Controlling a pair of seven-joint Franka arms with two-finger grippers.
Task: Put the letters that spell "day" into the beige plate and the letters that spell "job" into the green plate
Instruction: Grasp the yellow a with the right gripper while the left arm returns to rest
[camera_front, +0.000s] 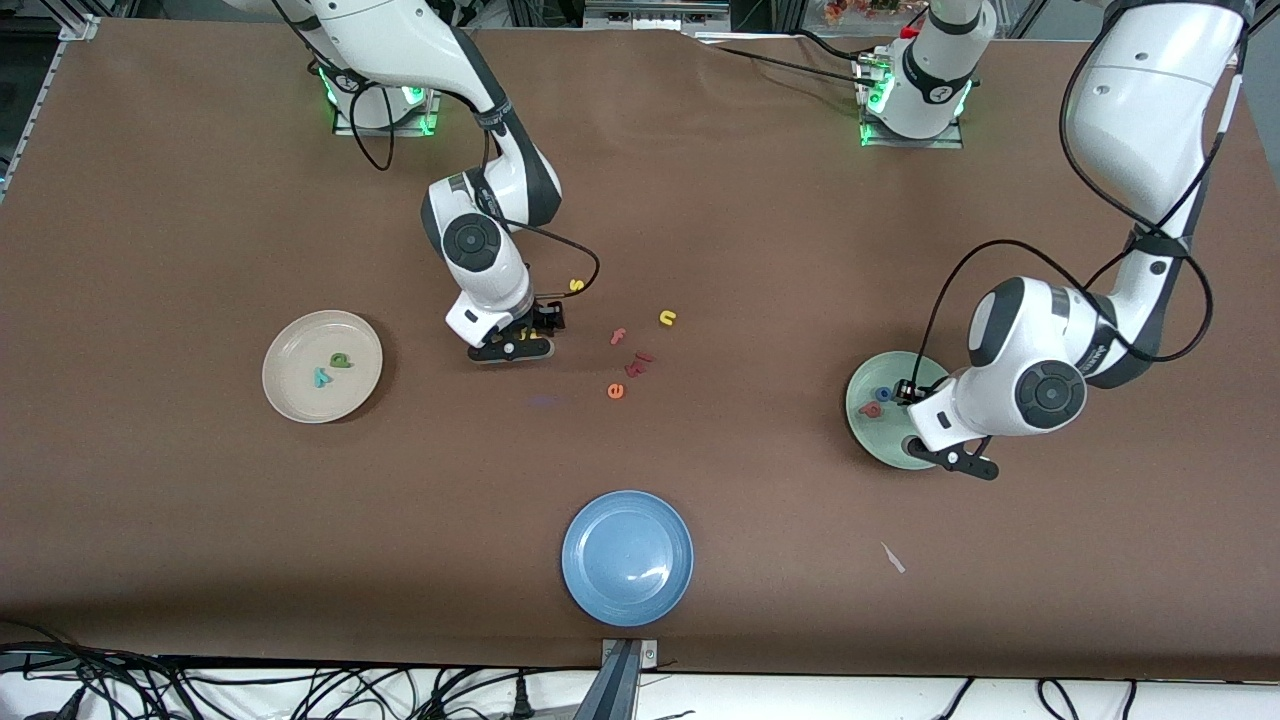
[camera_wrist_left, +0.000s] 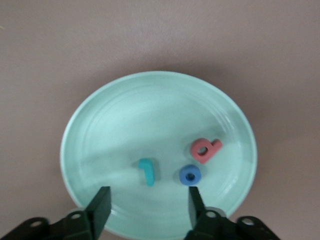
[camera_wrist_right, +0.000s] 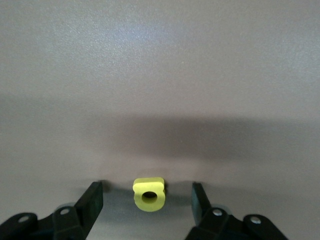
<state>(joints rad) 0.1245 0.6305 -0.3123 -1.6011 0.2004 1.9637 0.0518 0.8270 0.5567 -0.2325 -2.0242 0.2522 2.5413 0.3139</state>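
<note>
The beige plate (camera_front: 300, 400) holds a green letter (camera_front: 341, 360) and a teal "y" (camera_front: 321, 377). My right gripper (camera_wrist_right: 147, 197) is low over the table between that plate and the scattered letters. It is open, and a yellow bowl-and-stem letter (camera_wrist_right: 149, 194) lies between its fingers with a gap on each side. The green plate (camera_wrist_left: 150, 110) holds a teal hooked stroke (camera_wrist_left: 147, 171), a blue "o" (camera_wrist_left: 190, 175) and a salmon-red letter (camera_wrist_left: 205, 149). My left gripper (camera_wrist_left: 148, 205) hovers open over that plate's rim, holding nothing.
Loose letters lie mid-table: a yellow "s" (camera_front: 576, 285), a yellow "n" (camera_front: 667, 318), a pink "f" (camera_front: 618, 336), dark red pieces (camera_front: 637, 362) and an orange "e" (camera_front: 615, 391). A blue plate (camera_front: 627, 557) sits near the front edge.
</note>
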